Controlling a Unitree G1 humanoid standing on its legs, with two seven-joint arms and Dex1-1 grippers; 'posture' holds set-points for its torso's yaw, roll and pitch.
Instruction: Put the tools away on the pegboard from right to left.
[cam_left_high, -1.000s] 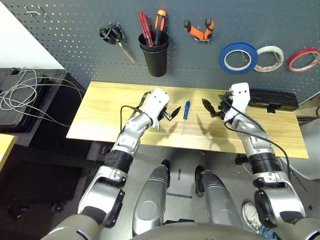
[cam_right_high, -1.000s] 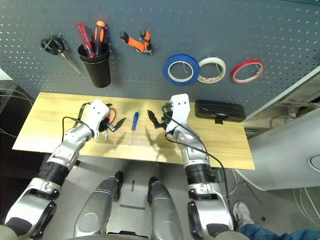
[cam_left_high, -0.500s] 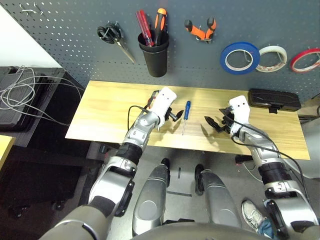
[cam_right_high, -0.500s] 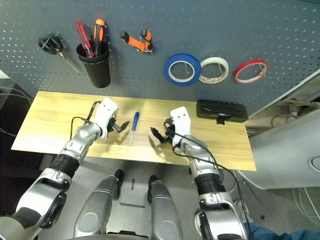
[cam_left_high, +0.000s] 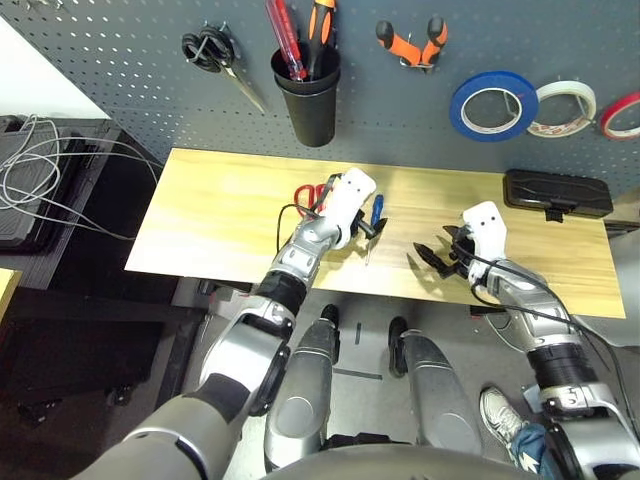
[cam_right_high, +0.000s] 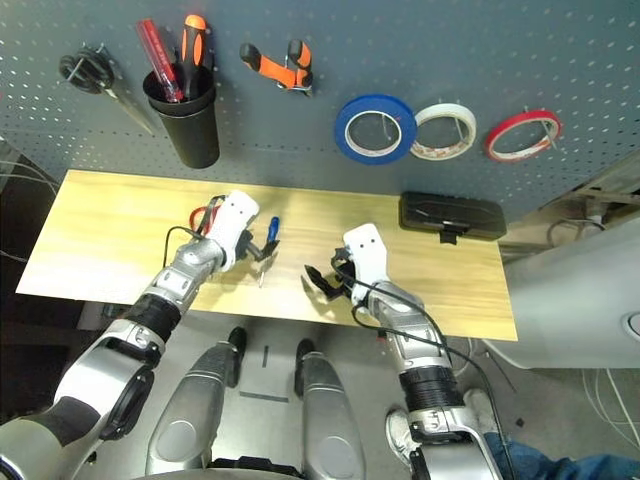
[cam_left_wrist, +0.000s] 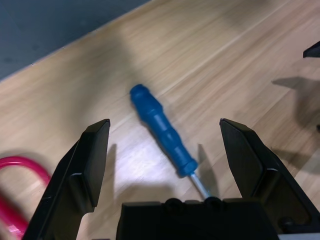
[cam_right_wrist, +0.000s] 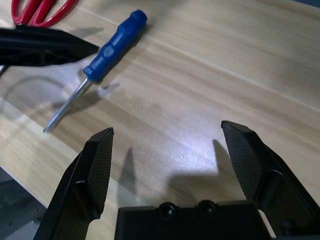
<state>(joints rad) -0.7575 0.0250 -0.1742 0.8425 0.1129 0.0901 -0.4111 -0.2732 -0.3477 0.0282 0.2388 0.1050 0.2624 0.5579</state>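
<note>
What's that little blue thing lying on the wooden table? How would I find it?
Start at the wooden table below the pegboard. Near its middle, framed by the open left gripper, lies the screwdriver, flat on the wood. Its slim blue handle and thin metal shaft set it apart from the red-handled scissors beside it.

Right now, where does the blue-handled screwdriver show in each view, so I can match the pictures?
Left eye view: blue-handled screwdriver on the table, just right of the left tool.
Right eye view: centre-left, beside that tool.
Left wrist view: centre, between the open fingers.
Right wrist view: upper left.
Shared landmark: red-handled scissors next to it.
</note>
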